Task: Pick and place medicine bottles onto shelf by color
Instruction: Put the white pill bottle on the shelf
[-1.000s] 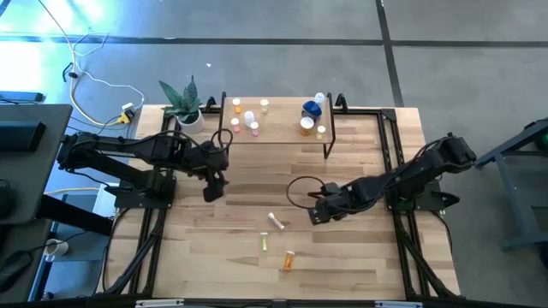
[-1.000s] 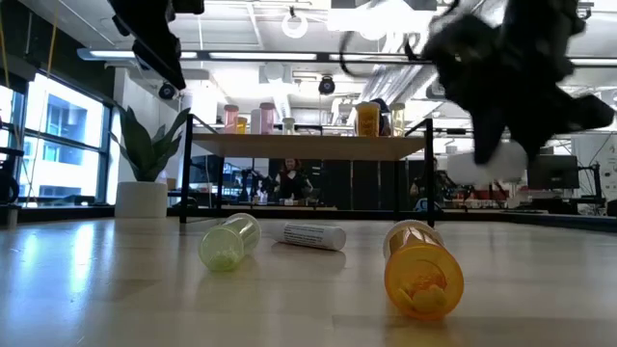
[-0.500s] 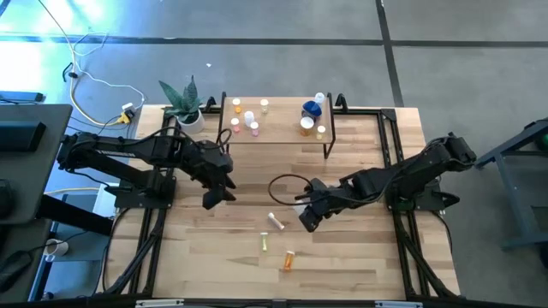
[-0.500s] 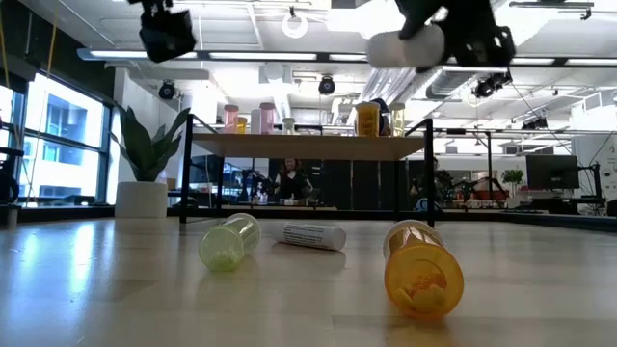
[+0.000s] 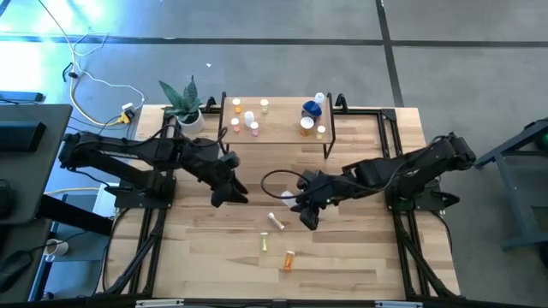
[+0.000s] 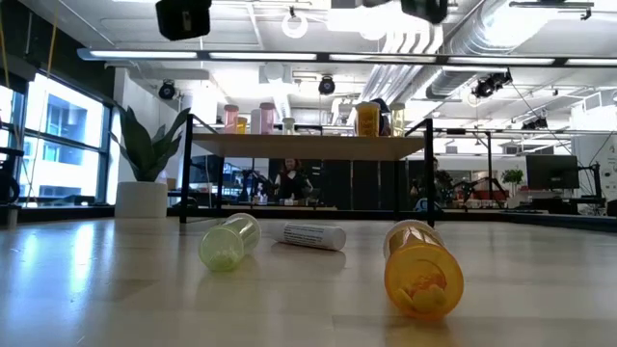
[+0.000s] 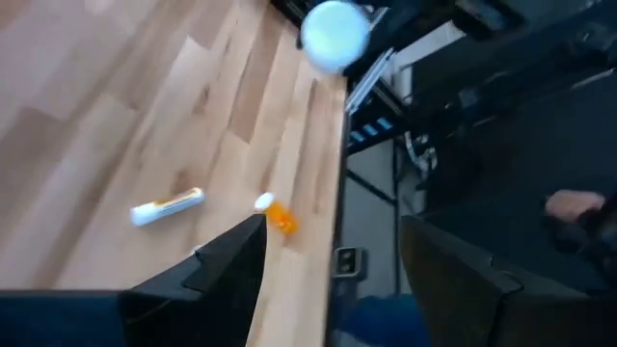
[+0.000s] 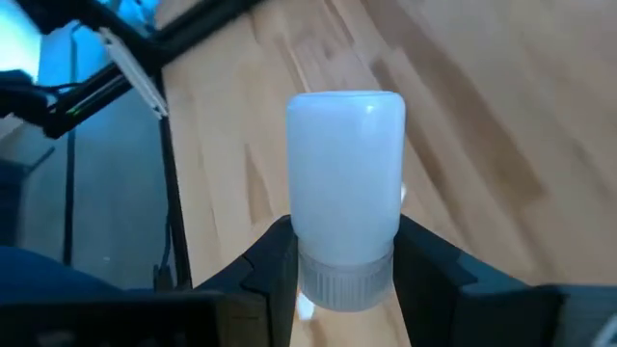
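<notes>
1. The right gripper (image 5: 295, 204) hangs above the middle of the table (image 5: 360, 257), its fingers (image 8: 429, 265) closed on a white bottle (image 8: 345, 193) held by its capped end, the round base pointing away from the wrist.
2. In the left wrist view the same white bottle (image 7: 335, 36) shows as a pale round shape in the air above the boards.
3. The left gripper (image 5: 229, 190) hovers over the table to the left of the right one, its fingers (image 7: 227, 265) about half open with nothing between them.
4. Three bottles lie on their sides on the table's near half: a white labelled bottle (image 5: 275, 222), a yellow-green bottle (image 5: 265, 244) and an orange bottle (image 5: 288, 260).
5. In the low view the yellow-green bottle (image 6: 229, 241) lies left, the white labelled one (image 6: 313, 235) behind it in the middle, and the orange one (image 6: 420, 270) nearest the camera on the right.
6. The shelf (image 5: 282, 128) stands at the table's far edge, with small bottles upright on it: pale, pink and yellow ones on its left part, a blue bottle (image 5: 312, 109) and orange ones on its right part.
7. A potted plant (image 5: 184, 104) stands just left of the shelf.
</notes>
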Tool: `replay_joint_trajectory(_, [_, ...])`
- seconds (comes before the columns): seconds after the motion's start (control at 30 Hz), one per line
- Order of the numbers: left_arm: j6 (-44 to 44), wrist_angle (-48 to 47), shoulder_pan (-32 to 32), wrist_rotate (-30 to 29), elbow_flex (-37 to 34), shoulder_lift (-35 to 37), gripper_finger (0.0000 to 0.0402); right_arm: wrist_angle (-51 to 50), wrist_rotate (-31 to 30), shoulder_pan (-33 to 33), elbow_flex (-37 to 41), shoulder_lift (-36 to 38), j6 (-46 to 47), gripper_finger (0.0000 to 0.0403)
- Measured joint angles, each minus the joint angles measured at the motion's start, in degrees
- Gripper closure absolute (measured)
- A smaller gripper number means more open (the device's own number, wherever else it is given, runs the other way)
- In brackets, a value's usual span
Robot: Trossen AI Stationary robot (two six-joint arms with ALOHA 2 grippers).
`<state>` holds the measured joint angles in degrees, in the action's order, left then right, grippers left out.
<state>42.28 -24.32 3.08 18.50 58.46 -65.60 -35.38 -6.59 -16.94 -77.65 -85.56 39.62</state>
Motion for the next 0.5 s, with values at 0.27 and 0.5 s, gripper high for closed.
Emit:
replay_joint_trajectory(0.27, [10.53,7.29,-2.14,0.46,-0.02,-3.77,0.0174,-4.08,-3.98,0.32,-9.43,0.0,-18.73,0.0281])
replay_joint_trajectory(0.5, [19.0,14.17,-2.79,2.51,-0.07,-5.33,0.0174,-5.83,-9.19,0.32,-13.5,0.04,-38.21,0.0281])
